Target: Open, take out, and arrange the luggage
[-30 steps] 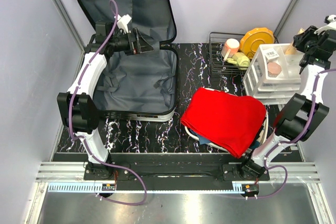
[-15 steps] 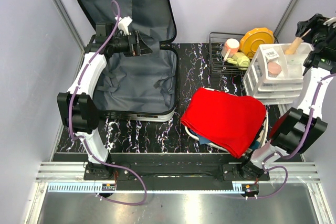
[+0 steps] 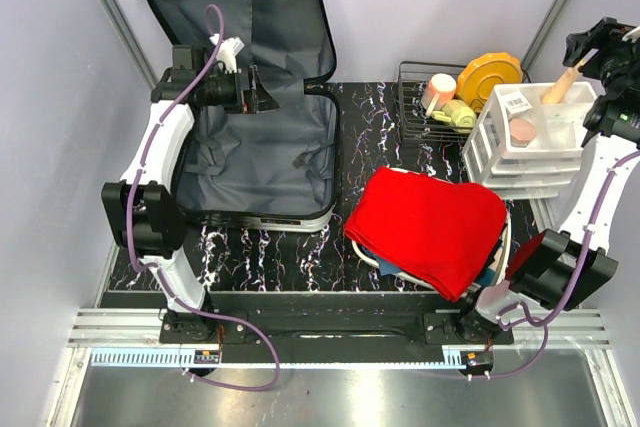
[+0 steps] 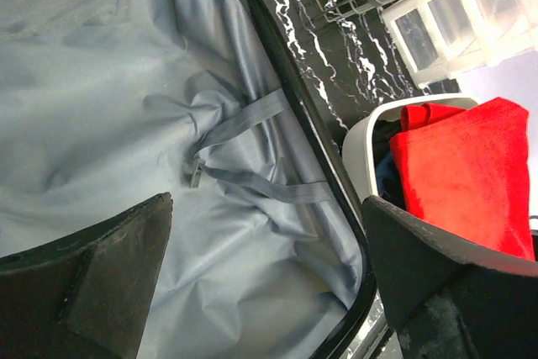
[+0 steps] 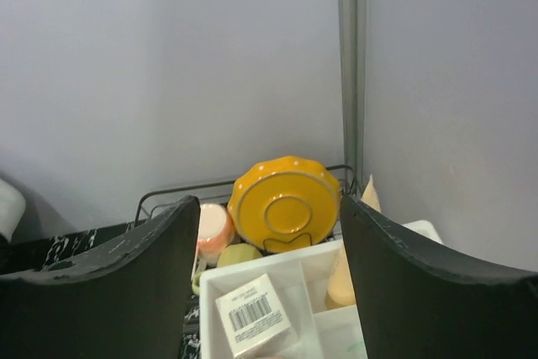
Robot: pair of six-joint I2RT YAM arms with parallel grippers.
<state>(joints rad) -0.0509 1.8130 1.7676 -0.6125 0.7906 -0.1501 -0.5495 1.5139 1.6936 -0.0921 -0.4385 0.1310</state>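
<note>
The luggage (image 3: 262, 162) lies open at the left of the table, its lid leaning on the back wall and its base flat. Its grey lining (image 4: 160, 115) shows loose straps and a buckle (image 4: 195, 172), with no contents visible. My left gripper (image 3: 262, 95) hovers open over the far part of the base; in the left wrist view the gripper (image 4: 265, 241) has only lining between its fingers. My right gripper (image 3: 590, 45) is raised at the far right, above the white drawer organiser (image 3: 500, 157). It is open and holds nothing (image 5: 267, 233).
A white basin (image 3: 508, 247) piled with a red cloth (image 3: 430, 227) stands right of the suitcase. Behind it a wire rack (image 3: 410, 97) holds a yellow plate (image 3: 490, 77) and a cup. The organiser contains a barcoded box (image 5: 252, 313) and a cream bottle (image 3: 560, 82).
My right gripper has opened wider and lifted up and right off the organiser, leaving the cream bottle leaning in it. The left gripper has drawn slightly back and left, still open.
</note>
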